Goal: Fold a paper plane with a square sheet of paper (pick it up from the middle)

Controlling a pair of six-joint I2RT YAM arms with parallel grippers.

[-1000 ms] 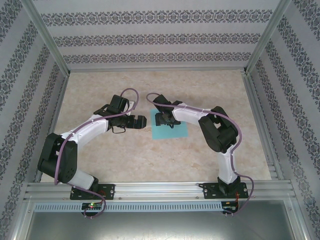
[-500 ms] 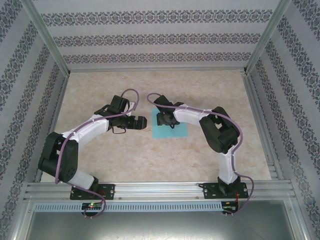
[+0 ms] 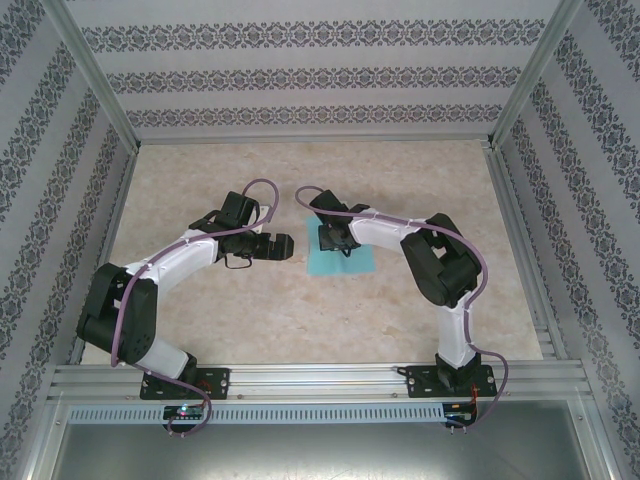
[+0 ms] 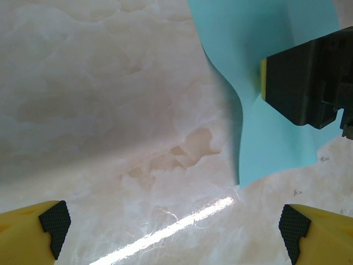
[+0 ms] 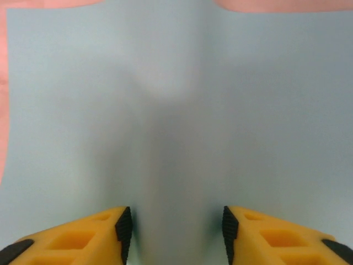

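**Worktop layout.** The square sheet of paper [image 3: 347,266] lies on the marble-patterned worktop [image 3: 250,320], about midway between the left and right edges and midway between the near and far edges. Its sides run nearly parallel to the worktop edges, with a slight skew. Because the sheet is square, it has no long axis and no pointed end. No fold line or crease is visible.

**Sheet condition.** The sheet is not fully flat. In the right wrist view, a soft raised ridge [image 5: 168,127] runs from between the fingertips straight toward the far side of the sheet. This ridge is the only directional feature. In the left wrist view, the edge of the sheet [image 4: 238,127] that faces the left hand curves in a wave and casts a shadow on the worktop.

**Right hand.** The right hand [image 3: 332,243] is down on the middle of the sheet. Its jaws stand part-way apart, and its fingertips [image 5: 122,229] sit one on each side of the ridge. The pictures do not show whether the ridge is pinched or the pads only press on the paper.

**Left hand.** The left hand [image 3: 284,246] is just beside the left edge of the sheet and is aimed at it. Its jaws are spread fully wide. It holds nothing, and bare worktop lies between its fingertips [image 4: 54,225].
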